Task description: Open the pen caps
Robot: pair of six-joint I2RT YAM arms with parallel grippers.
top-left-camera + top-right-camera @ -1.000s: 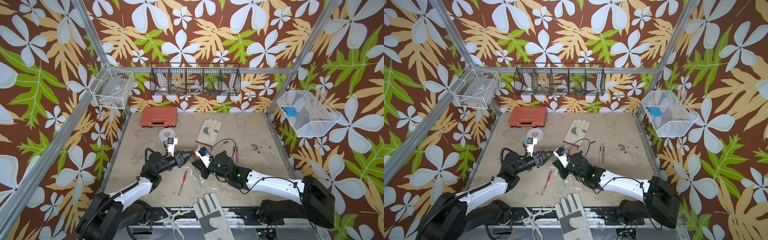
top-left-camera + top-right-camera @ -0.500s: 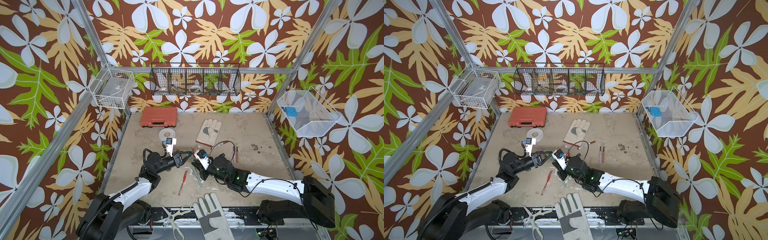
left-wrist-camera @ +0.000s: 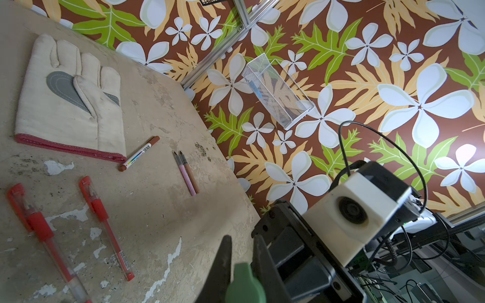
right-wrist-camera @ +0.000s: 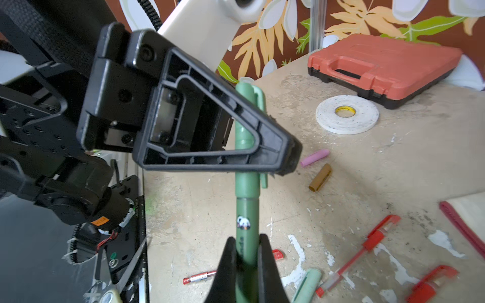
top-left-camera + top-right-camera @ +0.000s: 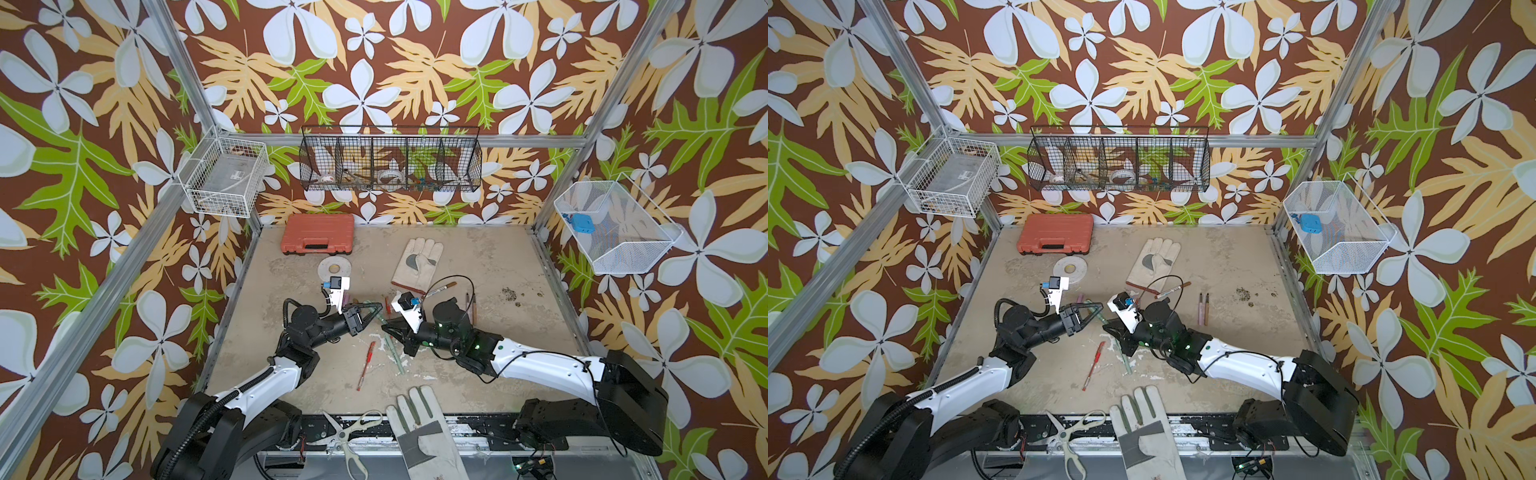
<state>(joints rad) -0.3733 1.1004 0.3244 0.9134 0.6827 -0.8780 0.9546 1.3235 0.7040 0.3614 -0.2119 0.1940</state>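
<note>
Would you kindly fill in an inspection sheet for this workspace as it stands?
Surface: table worn, paint flaking.
Job's things: green pen held between grippers, green cap on; pink cap, brown cap loose; three red pens capped.
Clutter: far glove, near glove, tape roll, orange case, scissors.
Grippers: left gripper shut on green cap; right gripper shut on green pen.
Cables: black cable loops above right wrist.
Surroundings: wire baskets on floral walls.

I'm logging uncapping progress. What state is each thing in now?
green pen: cap on, held at both ends.
left gripper: shut on cap.
right gripper: shut on green pen.
pink pen: uncapped.
gold pen: uncapped.
marker: capped.
three red pens: capped.
toolbox: closed.
</note>
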